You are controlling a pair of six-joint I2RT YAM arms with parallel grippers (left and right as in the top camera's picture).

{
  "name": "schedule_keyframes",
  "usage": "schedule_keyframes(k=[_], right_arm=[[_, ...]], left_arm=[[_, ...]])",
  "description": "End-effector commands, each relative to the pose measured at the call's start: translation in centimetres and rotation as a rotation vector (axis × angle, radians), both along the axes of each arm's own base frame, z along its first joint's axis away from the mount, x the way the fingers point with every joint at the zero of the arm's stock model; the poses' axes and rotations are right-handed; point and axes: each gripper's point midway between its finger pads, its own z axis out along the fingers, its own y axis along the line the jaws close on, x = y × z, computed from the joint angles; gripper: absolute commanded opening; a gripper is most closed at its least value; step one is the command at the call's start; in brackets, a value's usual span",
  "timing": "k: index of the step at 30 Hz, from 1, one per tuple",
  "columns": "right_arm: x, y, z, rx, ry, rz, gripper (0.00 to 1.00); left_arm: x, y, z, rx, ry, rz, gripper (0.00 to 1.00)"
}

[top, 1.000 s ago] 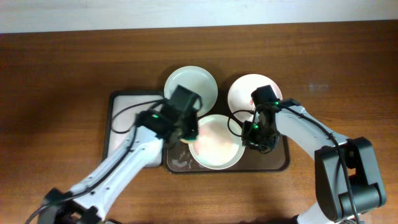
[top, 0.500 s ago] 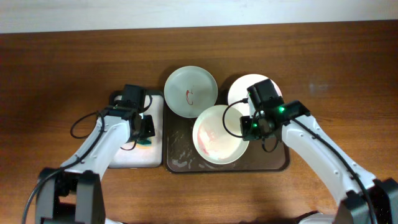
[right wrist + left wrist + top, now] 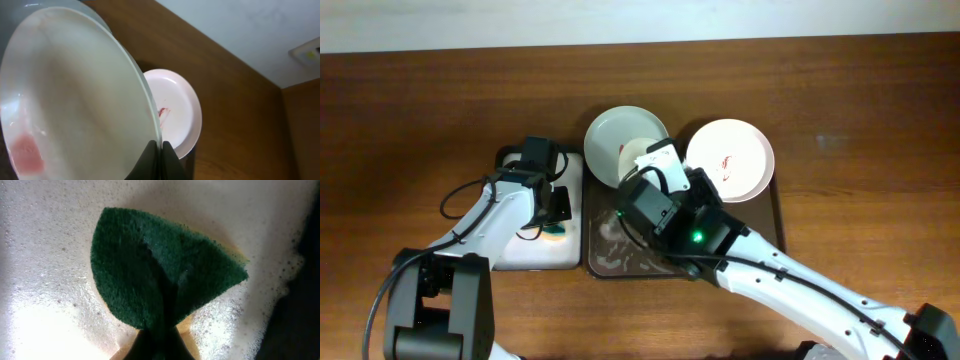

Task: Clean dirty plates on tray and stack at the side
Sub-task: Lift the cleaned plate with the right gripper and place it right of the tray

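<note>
My right gripper [image 3: 159, 147] is shut on the rim of a pale green plate [image 3: 70, 95], held tilted and raised; a faint pink patch shows low on its face. In the overhead view my right arm [image 3: 685, 225] partly hides that plate. A second pale green plate [image 3: 616, 140] with a red smear lies at the dark brown tray's [image 3: 603, 262] back left. The white-pink plate [image 3: 732, 160] with a red smear lies at the back right and shows in the right wrist view [image 3: 180, 107]. My left gripper [image 3: 160, 336] is shut on the green sponge [image 3: 160, 265].
The smaller white-lined tray [image 3: 515, 255] lies left of the brown tray, full of suds [image 3: 45, 305]; the sponge [image 3: 553, 229] rests in it. Bare wooden table [image 3: 420, 110] surrounds both trays. White suds lie on the brown tray's front left.
My left gripper went from the plate to the sponge tray and stays there. My right arm raised the pale green plate off the tray and swung toward the back, tilting it up.
</note>
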Motion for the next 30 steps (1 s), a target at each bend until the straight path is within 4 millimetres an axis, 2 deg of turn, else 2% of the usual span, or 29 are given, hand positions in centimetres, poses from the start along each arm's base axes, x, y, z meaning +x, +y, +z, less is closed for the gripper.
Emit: schedule_keyframes(k=[1,4,6,8,11,13,15,17,18,20,21,22,24,26,28,30], right_arm=[[0.3,-0.7,2.5,-0.014,-0.093,-0.045,0.04],[0.3,-1.0,2.8,-0.04,-0.107,-0.052,0.04],[0.6,-1.9,3.9,-0.157,-0.141,-0.048,0.04],[0.6,-1.2,4.2,-0.184,-0.144,-0.011,0.04],[-0.4,0.8,4.3,-0.178,-0.154,0.051,0.04],[0.3,-1.4,5.9,-0.235,-0.227,-0.054,0.04],[0.8,-1.6,5.0,-0.192,-0.185,-0.043,0.04],[1.3,-1.5,2.9,-0.012,-0.112,-0.068,0.04],[1.8,-2.2,1.2,0.129,-0.036,-0.119,0.04],[3.2,-5.6,-0.8,0.299,0.059,-0.261,0.04],[4.0,-8.2,-2.0,0.395,0.126,-0.342,0.04],[4.5,-10.0,-2.6,0.457,0.165,-0.384,0.04],[5.4,-16.2,-3.9,0.658,0.24,-0.533,0.04],[4.6,-22.8,-4.7,0.745,0.248,-0.707,0.04],[2.5,-29.4,-6.2,0.791,0.251,-0.908,0.04],[0.7,-33.3,-7.8,0.803,0.272,-1.031,0.04]], left_arm=[[-0.1,0.3,-0.4,0.012,0.01,-0.008,0.0],[-0.1,0.3,-0.4,0.012,0.01,-0.008,0.0],[-0.1,0.3,-0.4,0.012,0.009,-0.008,0.0],[-0.1,0.3,-0.4,0.012,0.009,-0.008,0.0],[-0.1,0.3,-0.4,0.012,0.009,-0.008,0.0],[-0.1,0.3,-0.4,0.012,0.011,-0.008,0.0],[-0.1,0.3,-0.4,0.012,0.01,-0.008,0.0],[-0.2,0.3,-0.4,0.012,0.012,-0.008,0.0],[-0.2,0.3,-0.4,0.012,0.014,-0.008,0.0],[-0.2,0.3,-0.4,0.012,0.014,-0.008,0.0],[-0.2,0.3,-0.4,0.012,0.014,-0.008,0.0],[-0.2,0.3,-0.4,0.012,0.013,-0.008,0.0],[-0.2,0.3,-0.4,0.012,0.014,-0.008,0.0],[-0.2,0.3,-0.4,0.012,0.014,-0.008,0.0],[-0.2,0.3,-0.4,0.012,0.013,-0.008,0.0],[-0.2,0.3,-0.4,0.012,0.014,-0.008,0.0]])
